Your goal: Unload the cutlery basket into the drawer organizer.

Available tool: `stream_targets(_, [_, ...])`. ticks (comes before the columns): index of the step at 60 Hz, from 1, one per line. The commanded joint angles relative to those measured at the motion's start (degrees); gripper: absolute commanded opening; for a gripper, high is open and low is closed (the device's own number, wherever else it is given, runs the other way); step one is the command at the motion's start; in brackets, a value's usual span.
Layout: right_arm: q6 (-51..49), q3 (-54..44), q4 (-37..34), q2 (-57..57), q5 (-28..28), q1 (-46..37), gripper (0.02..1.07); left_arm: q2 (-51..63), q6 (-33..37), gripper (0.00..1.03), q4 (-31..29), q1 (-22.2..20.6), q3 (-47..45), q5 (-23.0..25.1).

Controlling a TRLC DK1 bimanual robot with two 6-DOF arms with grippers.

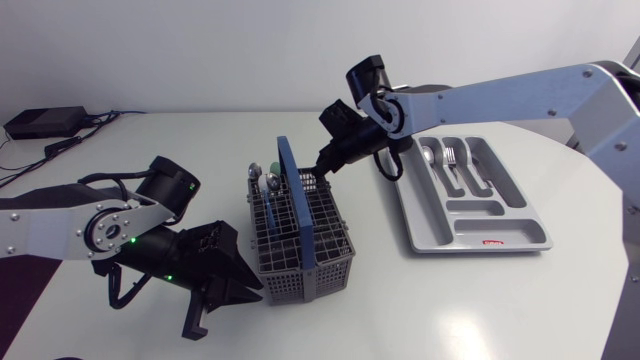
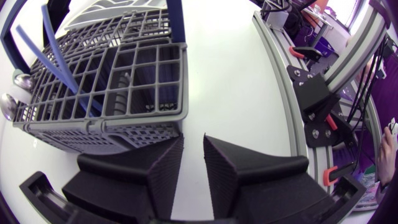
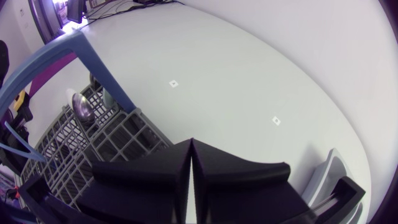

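Left side first: the left arm's matte black wedge-fingered gripper (image 2: 193, 140) sits low at the near corner of the grey plastic lattice cutlery basket (image 1: 300, 262), its fingers a narrow slot apart with nothing between them. Round-bowled steel spoons (image 1: 258, 176) stand at the far corner, left of the arched blue handle (image 1: 292, 190). The right arm's matching black gripper (image 3: 191, 143) hangs at the basket's far rim, fingers pressed together, apparently empty. It should spread them before dipping and keep clear of that handle. The grey moulded drawer organizer (image 1: 408, 215) waits further right. What lies deep in the basket is hidden, and so is any contact between the left finger and the basket.
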Motion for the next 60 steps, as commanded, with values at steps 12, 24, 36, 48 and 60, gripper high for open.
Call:
stream_targets(12, [2.56,-2.95,-1.92,-5.11,-0.45,-0.2,0.07,1.62,-3.45,0.27,3.76,-1.93,1.45,0.69])
stream_targets(24, [0.36,-20.09,-0.17,-20.49,-1.15,-3.71,0.07,4.78,-6.27,0.27,6.83,-6.24,3.47,0.69])
stream_targets(36, [-0.7,-36.61,0.1,-36.4,-1.86,-4.42,0.07,9.18,-11.36,0.27,12.11,-8.7,6.37,0.69])
stream_targets(48, [-0.7,-46.28,-2.28,-47.21,-2.38,-3.63,0.07,4.96,-12.15,0.28,13.86,-6.41,4.0,0.6])
stream_targets(60, [-0.17,-49.09,-0.34,-45.98,-2.56,-0.37,0.07,-3.65,-4.95,0.28,6.92,9.23,2.41,4.47])
